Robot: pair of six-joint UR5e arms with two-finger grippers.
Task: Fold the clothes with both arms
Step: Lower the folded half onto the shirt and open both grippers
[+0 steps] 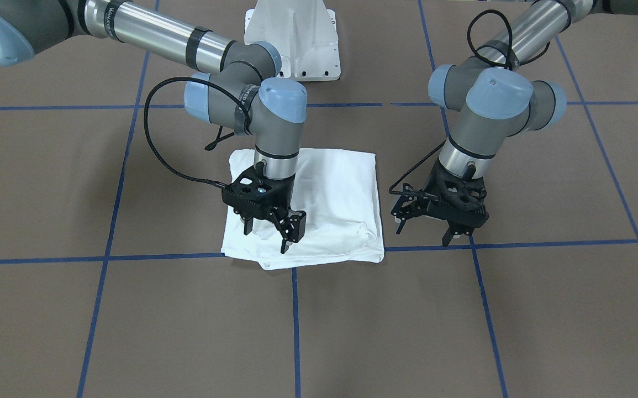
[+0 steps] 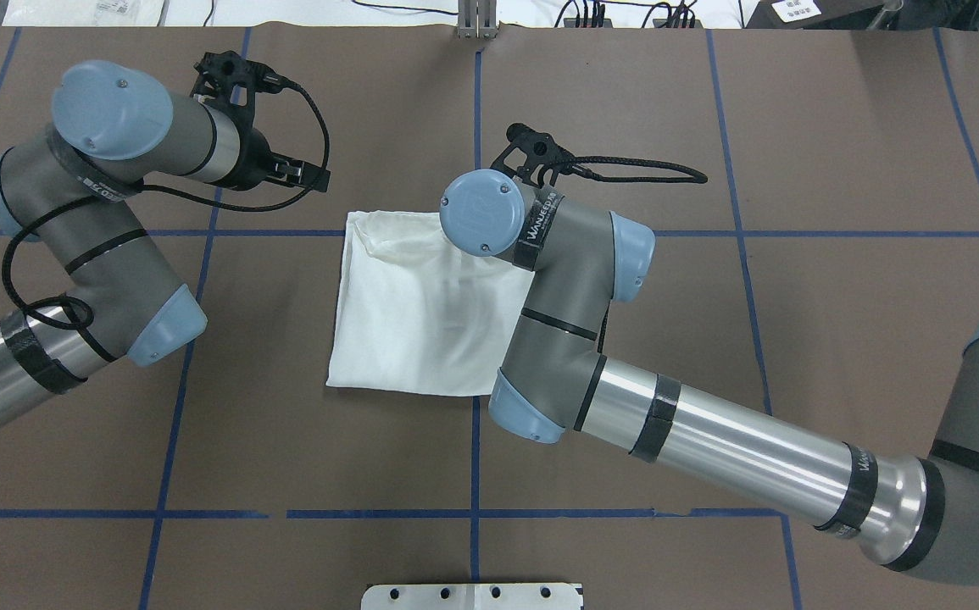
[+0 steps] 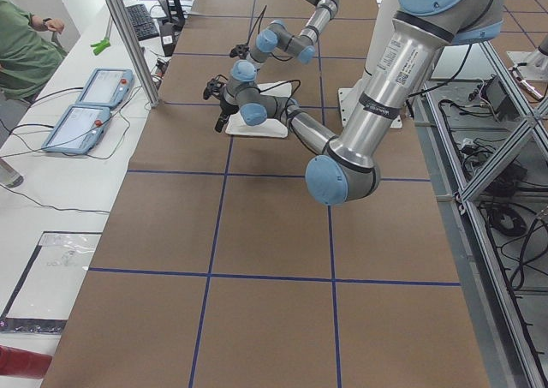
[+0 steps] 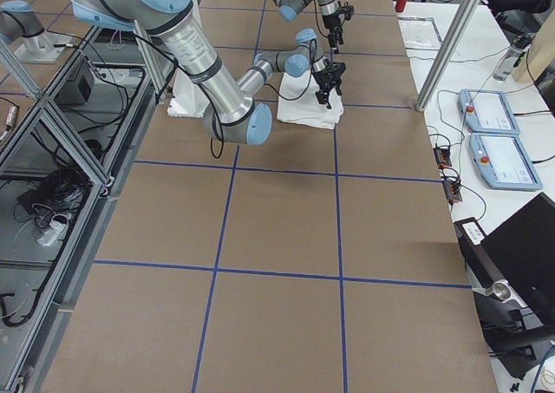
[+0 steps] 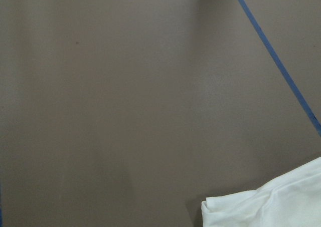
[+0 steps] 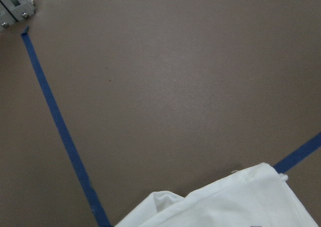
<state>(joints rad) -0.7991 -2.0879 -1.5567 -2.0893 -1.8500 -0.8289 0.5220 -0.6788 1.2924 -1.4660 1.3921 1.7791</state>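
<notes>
Brown tabletop, gridded in blue tape; right arm and left arm both reach in; the white T-shirt lies folded to a rough square mid-table; I read the right claw as fingers apart above the shirt's corner; the left claw, likewise apart, hangs over bare tabletop just beside the shirt.

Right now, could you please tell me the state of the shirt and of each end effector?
T-shirt: folded into a rough square, lying on the table, no printed text showing.
Right end effector: open, holding nothing, over the shirt's edge farthest from the robot.
Left end effector: open, holding nothing, over bare table beside the shirt.
</notes>
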